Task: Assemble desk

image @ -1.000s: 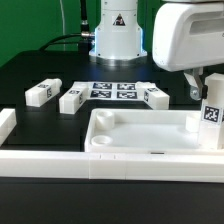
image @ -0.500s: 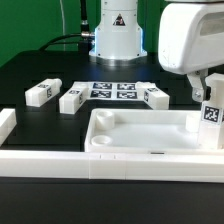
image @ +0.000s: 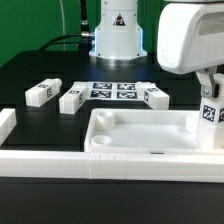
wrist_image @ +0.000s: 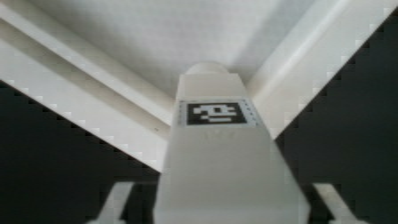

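Gripper [wrist_image: 222, 207] fingers [wrist_image: 121, 204] closed tight on short square white plastic leg [wrist_image: 221, 150], tag showing betw. them; white rimmed plastic tabletop tray [image: 150, 128] corner just beneath.

Counter [image: 30, 65] is open on the exterior view's left. Behind the tabletop [image: 145, 130], three lying legs [image: 72, 98] obstruct. The border wall [image: 50, 160] bars the front. Gaps between legs look narrow.

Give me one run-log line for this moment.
end effector: shut on short square white plastic leg | leg: upright over corner of large white plastic tray-like tabletop, contact unclear | three loose legs: on black table
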Controlling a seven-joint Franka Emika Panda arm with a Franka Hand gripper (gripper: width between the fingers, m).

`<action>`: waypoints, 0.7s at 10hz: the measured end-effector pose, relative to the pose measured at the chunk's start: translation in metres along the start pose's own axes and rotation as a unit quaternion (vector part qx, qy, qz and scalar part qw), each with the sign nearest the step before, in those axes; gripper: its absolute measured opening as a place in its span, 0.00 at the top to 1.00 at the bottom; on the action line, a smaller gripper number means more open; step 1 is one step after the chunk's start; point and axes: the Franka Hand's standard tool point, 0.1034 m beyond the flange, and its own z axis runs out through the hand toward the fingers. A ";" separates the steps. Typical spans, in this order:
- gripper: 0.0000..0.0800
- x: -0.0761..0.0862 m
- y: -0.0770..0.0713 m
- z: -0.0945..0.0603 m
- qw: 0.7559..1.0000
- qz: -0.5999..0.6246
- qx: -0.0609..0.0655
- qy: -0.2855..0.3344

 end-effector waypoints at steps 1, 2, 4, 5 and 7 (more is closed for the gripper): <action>0.64 0.000 0.002 0.000 0.998 0.058 0.004 0.002; 0.64 0.000 0.002 0.000 0.995 0.097 0.005 0.002; 0.64 -0.001 0.003 -0.001 0.980 0.199 0.005 0.001; 0.64 -0.001 0.003 -0.001 0.971 0.237 0.005 0.001; 0.64 -0.001 0.004 -0.001 0.943 0.331 0.005 0.001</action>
